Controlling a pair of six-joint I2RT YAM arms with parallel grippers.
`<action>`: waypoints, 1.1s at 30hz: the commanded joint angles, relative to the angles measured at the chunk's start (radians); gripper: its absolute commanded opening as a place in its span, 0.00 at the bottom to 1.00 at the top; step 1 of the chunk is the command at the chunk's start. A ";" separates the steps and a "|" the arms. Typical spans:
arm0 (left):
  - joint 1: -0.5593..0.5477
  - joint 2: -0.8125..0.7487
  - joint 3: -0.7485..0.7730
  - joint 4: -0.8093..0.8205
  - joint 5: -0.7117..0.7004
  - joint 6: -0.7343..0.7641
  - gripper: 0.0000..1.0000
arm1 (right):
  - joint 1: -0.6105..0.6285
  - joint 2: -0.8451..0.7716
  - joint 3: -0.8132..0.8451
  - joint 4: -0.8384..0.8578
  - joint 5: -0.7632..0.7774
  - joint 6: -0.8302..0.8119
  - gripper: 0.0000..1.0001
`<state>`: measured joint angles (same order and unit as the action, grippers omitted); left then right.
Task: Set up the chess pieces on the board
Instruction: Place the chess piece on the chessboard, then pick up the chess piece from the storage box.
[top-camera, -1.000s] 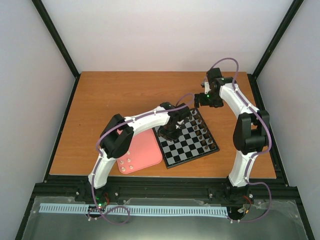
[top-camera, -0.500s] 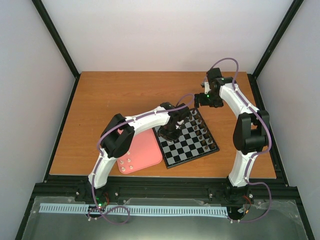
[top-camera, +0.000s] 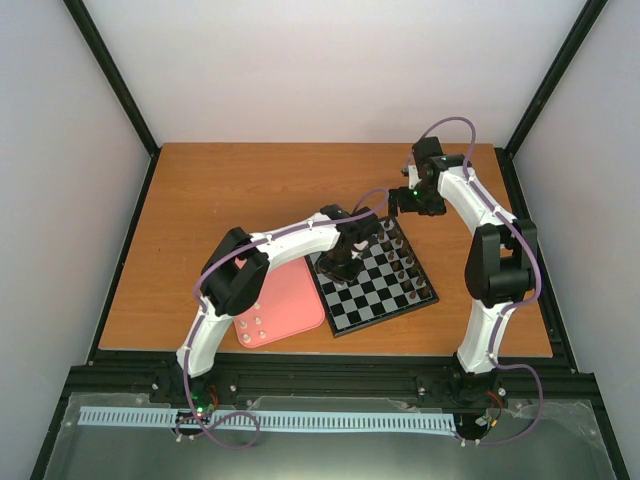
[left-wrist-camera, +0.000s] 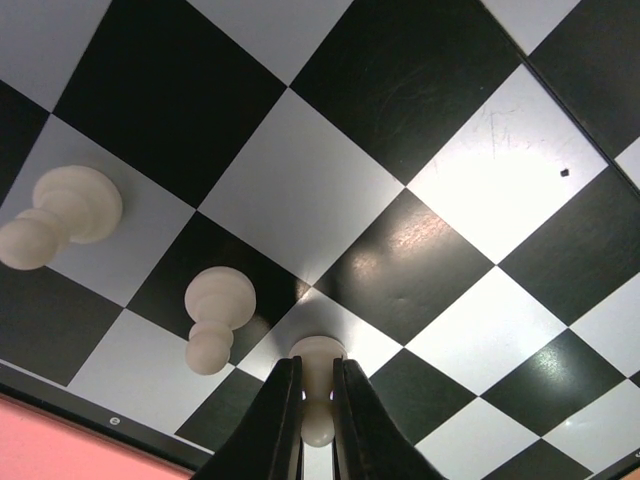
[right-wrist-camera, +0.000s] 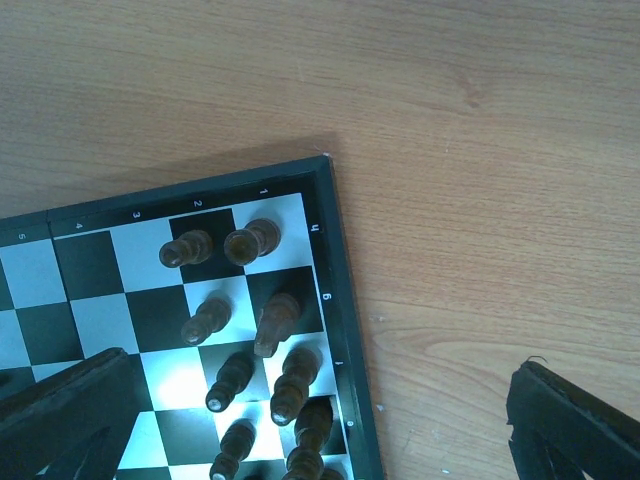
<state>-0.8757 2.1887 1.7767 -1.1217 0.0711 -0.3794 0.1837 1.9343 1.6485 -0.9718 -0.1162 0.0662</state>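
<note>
Left pincer (left-wrist-camera: 317, 385), two cream pieces (left-wrist-camera: 212, 315) just beside it along the board's (left-wrist-camera: 470, 190) edge nearest the pink tray (left-wrist-camera: 50, 455), clamps a cream pawn (left-wrist-camera: 318, 352) between its fingertips (right pincer (right-wrist-camera: 315, 400) gapes apart).

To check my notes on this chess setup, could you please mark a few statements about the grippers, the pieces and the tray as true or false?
1. The left gripper is shut on a cream pawn. True.
2. The right gripper grips a dark piece. False: it is open and holds nothing, above the dark pieces.
3. Several cream pieces lie on the pink tray. True.
4. The dark pieces stand on the pink tray. False: they stand on the board, along its right-hand edge in the top view.
5. Two more cream pawns stand on the board near the held one. True.
</note>
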 joint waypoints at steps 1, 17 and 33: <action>0.007 0.004 -0.021 -0.006 0.001 0.021 0.06 | -0.007 0.010 0.037 -0.002 0.006 -0.012 1.00; 0.013 -0.040 -0.016 -0.020 -0.008 0.031 0.26 | -0.007 0.007 0.055 -0.011 0.002 -0.012 1.00; 0.042 -0.306 0.016 -0.143 -0.065 -0.015 0.53 | -0.007 -0.012 0.058 -0.016 0.001 -0.011 1.00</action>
<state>-0.8696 2.0071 1.8091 -1.2110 0.0345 -0.3672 0.1837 1.9347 1.6810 -0.9779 -0.1165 0.0662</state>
